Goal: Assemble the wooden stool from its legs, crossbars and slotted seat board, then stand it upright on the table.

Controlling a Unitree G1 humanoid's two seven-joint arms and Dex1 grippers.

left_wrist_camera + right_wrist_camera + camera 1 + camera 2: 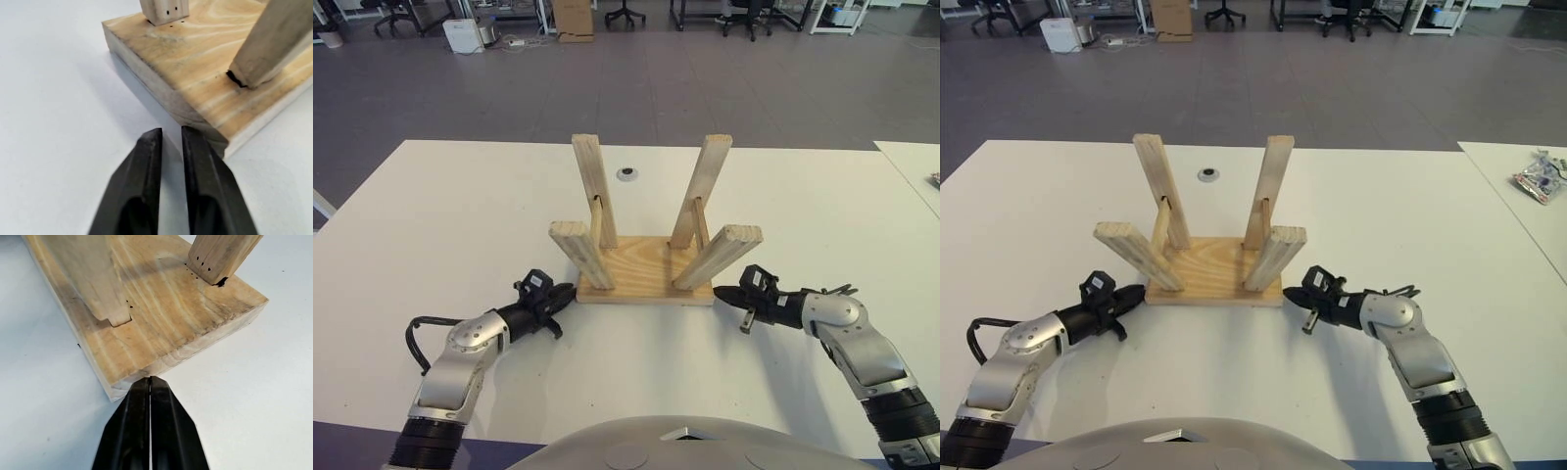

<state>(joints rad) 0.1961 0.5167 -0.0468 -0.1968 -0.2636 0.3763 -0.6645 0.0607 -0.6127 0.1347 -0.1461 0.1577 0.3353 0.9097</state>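
The wooden stool lies upside down on the white table, its seat board [641, 276] flat and its legs pointing up. Two far legs [595, 191] [705, 186] lean outward and two near legs [582, 255] [720, 257] lean out to the sides. Short crossbars [597, 223] join the legs on each side. My left gripper [570, 292] rests low on the table just off the board's near left corner [195, 122], open by a narrow gap with nothing between its fingers. My right gripper [719, 292] is shut, its tips touching the board's near right corner [142, 367].
A small round fitting [627, 174] sits in the table behind the stool. A second white table [1528, 211] stands to the right with a packet [1538, 181] on it. Bare tabletop [460, 225] surrounds the stool.
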